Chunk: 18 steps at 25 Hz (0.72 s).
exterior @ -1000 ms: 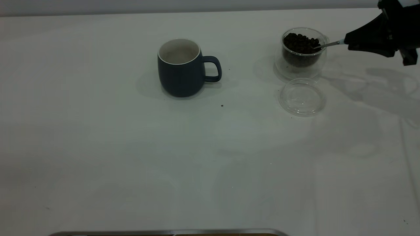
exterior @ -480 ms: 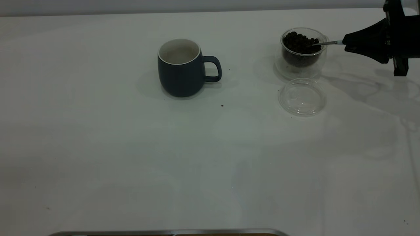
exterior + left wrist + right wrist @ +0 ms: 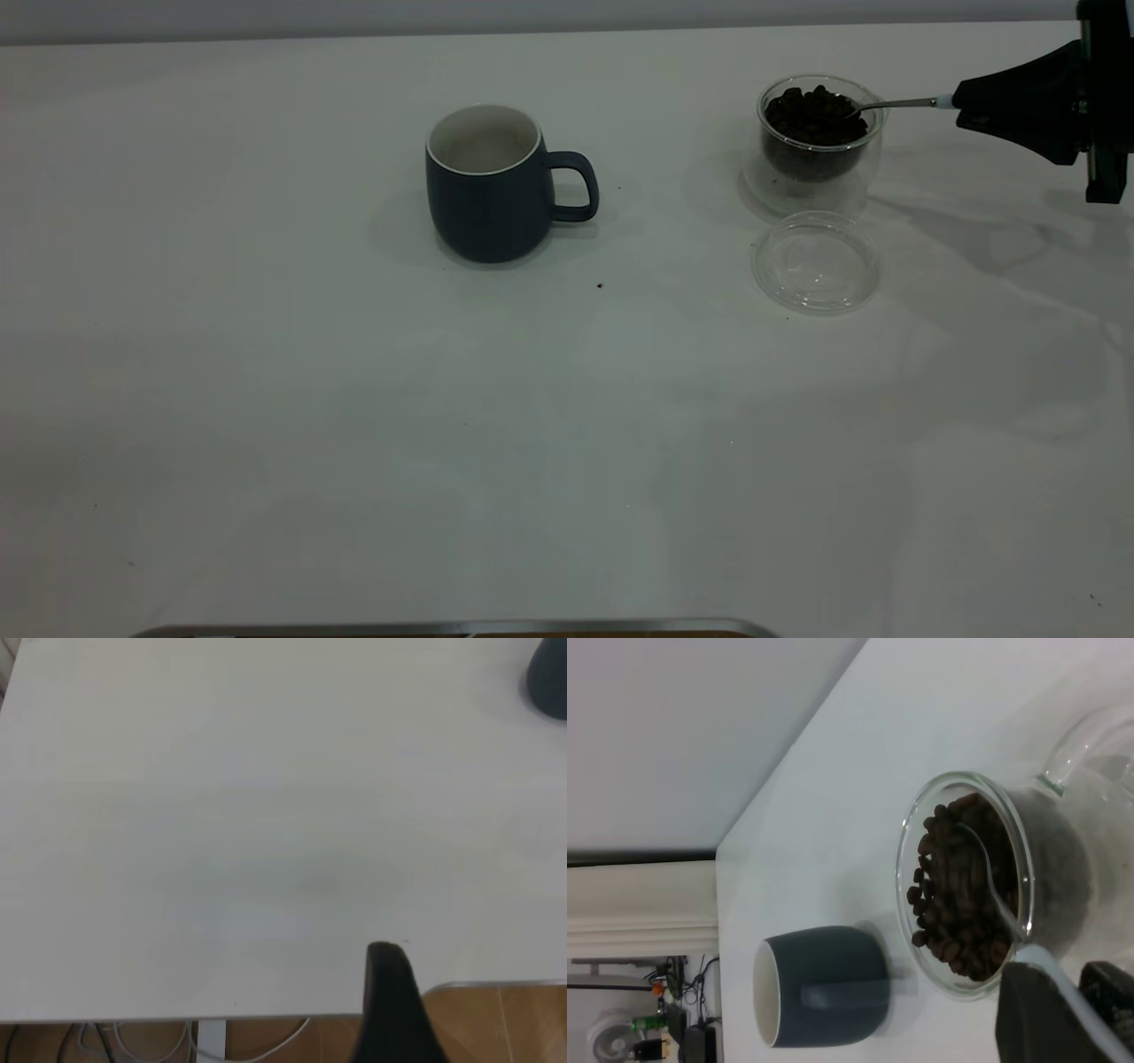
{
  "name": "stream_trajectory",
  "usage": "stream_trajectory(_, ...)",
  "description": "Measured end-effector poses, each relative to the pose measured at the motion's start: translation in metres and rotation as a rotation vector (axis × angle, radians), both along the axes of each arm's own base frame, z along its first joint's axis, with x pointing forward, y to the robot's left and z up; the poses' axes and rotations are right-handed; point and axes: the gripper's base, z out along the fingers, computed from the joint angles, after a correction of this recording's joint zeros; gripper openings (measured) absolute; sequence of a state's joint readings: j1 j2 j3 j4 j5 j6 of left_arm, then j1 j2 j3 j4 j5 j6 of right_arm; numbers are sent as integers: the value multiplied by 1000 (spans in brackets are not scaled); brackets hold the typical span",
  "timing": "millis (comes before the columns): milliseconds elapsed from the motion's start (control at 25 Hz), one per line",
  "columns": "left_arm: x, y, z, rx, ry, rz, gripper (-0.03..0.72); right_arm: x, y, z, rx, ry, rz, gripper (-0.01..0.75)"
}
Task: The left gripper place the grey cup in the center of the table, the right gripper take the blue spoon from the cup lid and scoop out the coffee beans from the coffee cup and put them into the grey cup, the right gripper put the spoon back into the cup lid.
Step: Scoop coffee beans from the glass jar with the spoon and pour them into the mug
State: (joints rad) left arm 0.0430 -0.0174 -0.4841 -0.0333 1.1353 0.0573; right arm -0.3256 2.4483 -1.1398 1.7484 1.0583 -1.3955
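The right gripper is cut by the edge of the exterior view, and its arm is out of the picture. Its fingers hide most of the handle of the blue spoon. The spoon bowl is partly buried in the coffee beans. In the left wrist view only a corner of the grey cup shows, and one dark finger of the left gripper.

Blue spoon — bowl in the coffee cup's beans.
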Motion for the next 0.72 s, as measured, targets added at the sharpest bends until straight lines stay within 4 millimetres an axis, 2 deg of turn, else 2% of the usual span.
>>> stream_trajectory(720, 0, 0, 0, 0, 0, 0, 548, -1, 5, 5, 57, -31, 42, 103)
